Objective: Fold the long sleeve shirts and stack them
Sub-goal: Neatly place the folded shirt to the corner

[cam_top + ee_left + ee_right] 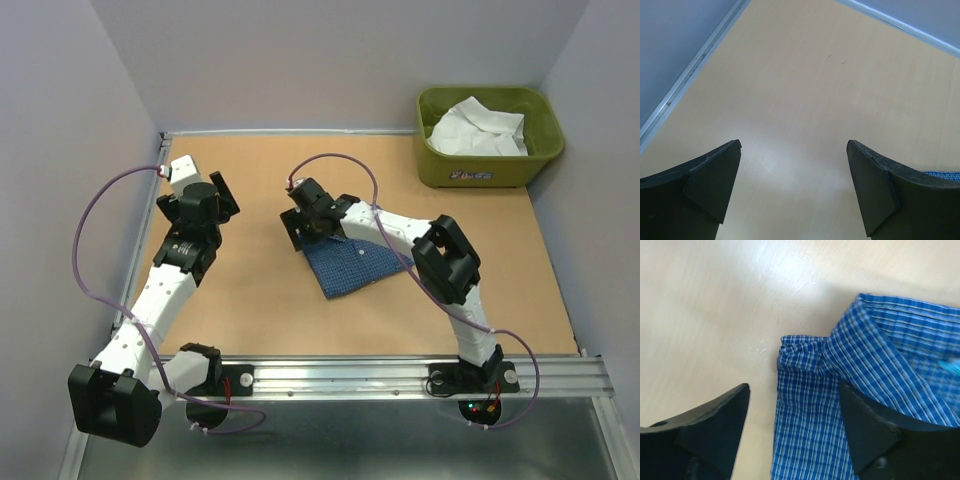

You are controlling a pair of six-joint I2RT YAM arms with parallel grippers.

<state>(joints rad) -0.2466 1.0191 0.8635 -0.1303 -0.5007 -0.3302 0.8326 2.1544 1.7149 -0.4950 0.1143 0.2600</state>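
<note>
The blue checked shirt [352, 267] lies folded into a small flat shape in the middle of the table; in the right wrist view its collar and left edge [840, 390] show. My right gripper [308, 229] is open just above the shirt's upper left corner, with cloth between the fingers [794, 388], nothing gripped. The white shirt [478, 129] lies crumpled inside the olive-green tub [487, 172] at the back right. My left gripper [216, 196] is open and empty over bare table [794, 143] at the left, well away from both shirts.
The table is walled on the left, back and right. A metal rail [400, 375] runs along the near edge with both arm bases on it. Purple cables loop from each arm. A sliver of blue cloth [942, 173] shows at the left wrist view's right edge.
</note>
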